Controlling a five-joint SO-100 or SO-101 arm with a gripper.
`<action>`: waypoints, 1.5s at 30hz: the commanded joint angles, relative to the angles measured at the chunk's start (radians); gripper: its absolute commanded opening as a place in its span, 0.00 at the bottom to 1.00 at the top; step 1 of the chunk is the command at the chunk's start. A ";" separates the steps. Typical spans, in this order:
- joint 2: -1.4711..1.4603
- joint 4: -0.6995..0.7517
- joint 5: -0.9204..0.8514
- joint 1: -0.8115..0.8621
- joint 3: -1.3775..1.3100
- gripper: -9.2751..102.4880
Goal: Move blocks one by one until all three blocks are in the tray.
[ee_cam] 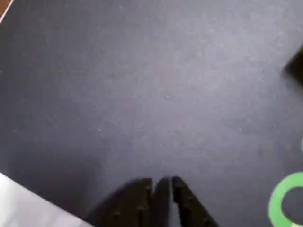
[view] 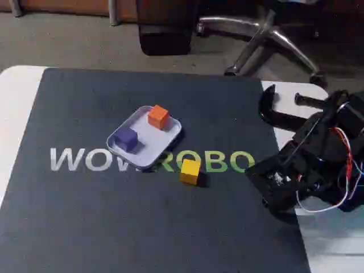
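Dark mat [view: 85, 227]: yellow block [view: 190, 170], judged light and rigid, is best gripped across flat sides; gripper [ee_cam: 162, 185] is seen closed, empty

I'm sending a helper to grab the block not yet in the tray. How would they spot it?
On the dark mat, find the shallow pale lavender tray. Just off its right corner, on the green lettering, sits the small yellow cube. The orange cube and purple cube lie inside.
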 commanded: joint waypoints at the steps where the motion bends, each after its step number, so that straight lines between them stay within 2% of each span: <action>1: -0.005 0.005 -0.002 0.037 -0.006 0.10; 17: -0.005 0.005 -0.002 0.092 -0.006 0.10; 21: -0.005 0.002 -0.002 0.163 -0.006 0.08; 25: -0.005 0.000 -0.002 0.239 -0.006 0.01; 33: -0.008 0.008 -0.176 0.440 -0.008 0.01; 38: -0.008 -0.023 -0.183 0.497 -0.071 0.01; 41: -0.008 0.037 -0.183 0.515 -0.160 0.01; 45: -0.008 0.189 -0.167 0.512 -0.333 0.01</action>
